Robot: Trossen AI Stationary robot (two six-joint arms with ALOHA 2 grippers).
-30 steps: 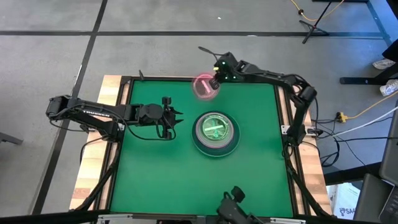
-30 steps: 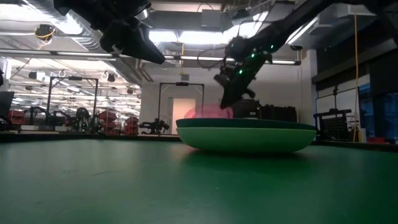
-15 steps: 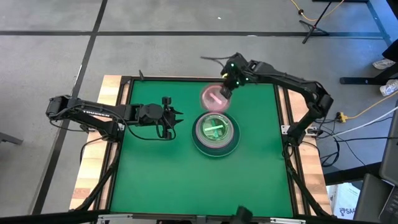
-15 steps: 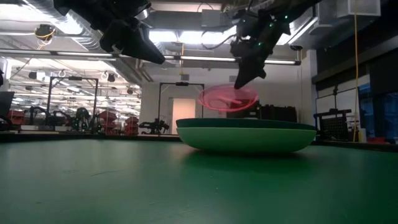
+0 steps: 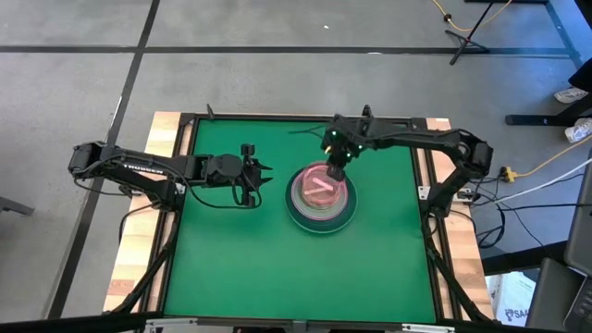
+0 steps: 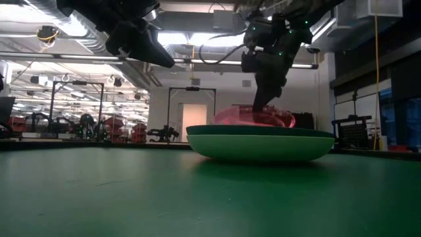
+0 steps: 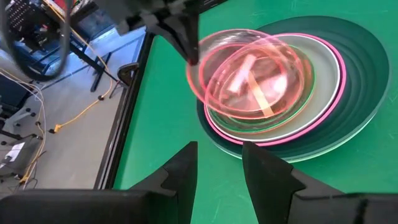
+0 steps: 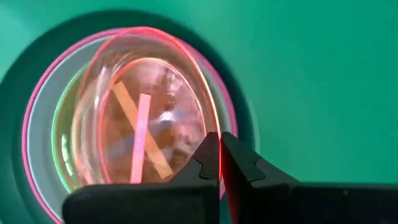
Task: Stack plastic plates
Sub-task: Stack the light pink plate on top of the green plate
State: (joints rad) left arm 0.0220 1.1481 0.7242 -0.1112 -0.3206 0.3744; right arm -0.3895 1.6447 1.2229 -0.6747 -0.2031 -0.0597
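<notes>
A stack of plates (image 5: 319, 216) sits mid-table, with a large light green plate at the bottom, then a dark green one, a pink rim (image 7: 339, 68), pale grey-green and a small translucent green one. My right gripper (image 5: 335, 169) is shut on a small translucent pink plate (image 5: 321, 186) just over the stack's top (image 6: 253, 117). My left gripper (image 5: 265, 176) hovers open, left of the stack (image 7: 219, 163), touching nothing. The stack rests by its bottom plate on the green mat (image 6: 263, 146). My right gripper pinches the pink plate's rim (image 8: 213, 124) on its far side between the two fingertips (image 8: 205, 155), coming from above and pointing down. The plate is tilted, its held side raised and its opposite side low over the stack. Whether it touches the stack I cannot tell.
Bare green mat (image 5: 231, 259) lies all around the stack. A wooden border (image 5: 139, 250) frames the table. Cables and a stand's legs (image 5: 467, 32) lie on the floor beyond the far edge.
My right gripper has carried the pink plate from beside the table's far edge toward the near side, lifting it, then lowering it over the stack's top. It has stayed shut on the rim. The stack has not moved.
</notes>
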